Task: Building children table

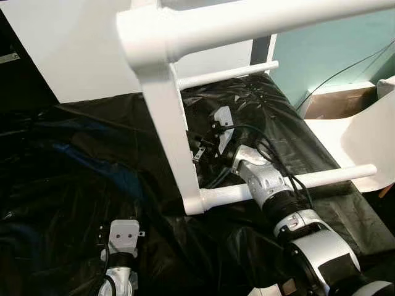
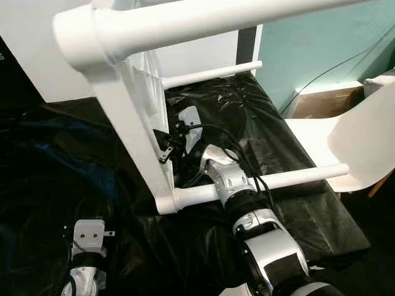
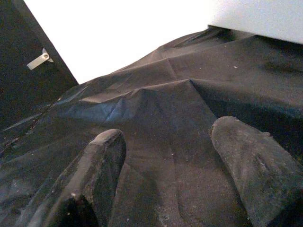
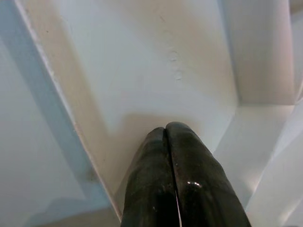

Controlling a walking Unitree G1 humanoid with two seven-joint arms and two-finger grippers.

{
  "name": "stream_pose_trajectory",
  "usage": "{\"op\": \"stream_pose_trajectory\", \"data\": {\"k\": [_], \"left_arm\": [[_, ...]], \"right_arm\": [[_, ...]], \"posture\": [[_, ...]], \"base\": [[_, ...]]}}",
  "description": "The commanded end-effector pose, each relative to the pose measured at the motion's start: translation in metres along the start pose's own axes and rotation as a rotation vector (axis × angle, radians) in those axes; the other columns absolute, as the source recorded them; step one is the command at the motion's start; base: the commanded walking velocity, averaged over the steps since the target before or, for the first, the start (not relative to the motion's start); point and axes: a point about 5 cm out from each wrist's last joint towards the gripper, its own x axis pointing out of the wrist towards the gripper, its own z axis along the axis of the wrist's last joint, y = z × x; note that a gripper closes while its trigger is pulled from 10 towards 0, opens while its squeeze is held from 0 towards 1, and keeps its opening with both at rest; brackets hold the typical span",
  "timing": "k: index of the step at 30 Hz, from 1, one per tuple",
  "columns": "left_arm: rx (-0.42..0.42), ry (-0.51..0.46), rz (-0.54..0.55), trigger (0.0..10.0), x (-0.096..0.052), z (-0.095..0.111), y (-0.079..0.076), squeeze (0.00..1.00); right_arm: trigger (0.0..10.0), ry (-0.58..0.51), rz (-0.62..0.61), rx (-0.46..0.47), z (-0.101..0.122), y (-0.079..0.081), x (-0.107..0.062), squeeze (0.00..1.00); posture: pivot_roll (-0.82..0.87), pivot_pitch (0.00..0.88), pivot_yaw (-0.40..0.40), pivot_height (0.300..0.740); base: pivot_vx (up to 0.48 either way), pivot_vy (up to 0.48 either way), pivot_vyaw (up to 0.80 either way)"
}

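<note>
Surroundings: crinkled black plastic sheet (image 1: 74, 185) covers the worktop edge to edge. Brown cardboard box (image 1: 336, 102) sits off the worktop's far right corner against a teal wall (image 1: 327, 52); a black cable (image 1: 345, 71) runs across that wall. A curved white sheet-like panel (image 1: 364, 139) overlaps the right edge. A flat white board (image 1: 68, 43) stands at the far left, with a small metal bracket (image 3: 39, 60) on the dark surface beside it.

Task item: white children's table frame (image 1: 166, 117), glossy painted, lying tipped on the sheet near the worktop's middle. A thick round white leg (image 1: 259, 21) runs across the top, close to the camera. A flat white upright (image 1: 170, 135) drops from its joint to a lower corner, where a thin white rail (image 1: 296, 182) runs toward the right edge. A second thin white rail (image 1: 228, 74) sits farther back.

Obstruction: the flat upright and the lower rail box in the right arm; the arm passes over that rail, and cables loop around its wrist.

Right gripper (image 4: 165, 130): fingers closed together, tips against a white inner face of the frame, nothing between them.

Left gripper (image 3: 165, 142): near the worktop's near left, fingers (image 3: 102, 161) spread wide over the black sheet, holding nothing.
</note>
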Motion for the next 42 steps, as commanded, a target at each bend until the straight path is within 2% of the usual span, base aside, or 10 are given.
{"op": "stream_pose_trajectory", "data": {"k": [1, 7, 11, 20, 26, 33, 37, 40, 42], "left_arm": [[0.009, 0.011, 0.060, 10.0, -0.003, -0.001, 0.004, 0.00], [0.010, 0.013, 0.060, 10.0, -0.005, -0.001, 0.005, 0.00], [0.014, 0.011, 0.061, 10.0, -0.004, -0.001, 0.006, 0.00], [0.015, 0.005, 0.046, 10.0, -0.001, -0.001, 0.012, 0.00], [0.017, 0.008, 0.046, 10.0, -0.001, -0.001, 0.013, 0.00], [0.019, 0.008, 0.041, 10.0, -0.002, -0.001, 0.012, 0.00], [0.022, 0.004, 0.042, 10.0, -0.001, 0.000, 0.014, 0.00], [0.023, 0.004, 0.041, 10.0, -0.001, 0.000, 0.014, 0.00], [0.023, 0.004, 0.041, 10.0, -0.001, 0.000, 0.014, 0.00]], "right_arm": [[10.0, 0.007, 0.040, 0.031, -0.008, 0.010, 0.004, 0.00], [10.0, -0.009, 0.022, 0.039, -0.009, 0.010, 0.004, 0.00], [10.0, -0.021, -0.037, 0.056, -0.012, 0.005, -0.009, 0.00], [10.0, -0.035, -0.120, 0.035, -0.012, -0.002, -0.020, 0.00], [10.0, -0.008, -0.047, 0.109, -0.027, 0.015, -0.023, 0.00], [10.0, -0.013, -0.090, 0.120, -0.031, 0.017, -0.020, 0.00], [10.0, -0.019, -0.214, 0.055, -0.033, 0.013, -0.028, 0.00], [10.0, -0.030, -0.466, -0.053, -0.029, -0.004, -0.039, 0.00], [10.0, -0.030, -0.466, -0.053, -0.029, -0.004, -0.039, 0.00]], "posture": [[0.05, 0.000, 0.051, 0.740], [0.05, 0.000, 0.052, 0.740], [0.04, 0.000, 0.059, 0.740], [0.03, 0.000, 0.068, 0.740], [0.03, 0.000, 0.069, 0.740], [0.04, 0.000, 0.073, 0.740], [0.04, 0.000, 0.076, 0.740], [0.03, 0.000, 0.081, 0.740], [0.03, 0.000, 0.081, 0.740]], "base": [[0.000, 0.000, 0.00], [0.000, 0.000, 0.00], [0.000, 0.000, 0.00], [0.000, 0.000, 0.00], [0.000, 0.000, 0.00], [0.000, 0.000, 0.00], [0.000, 0.000, 0.00], [0.000, 0.000, 0.00], [0.000, 0.000, 0.00]]}}
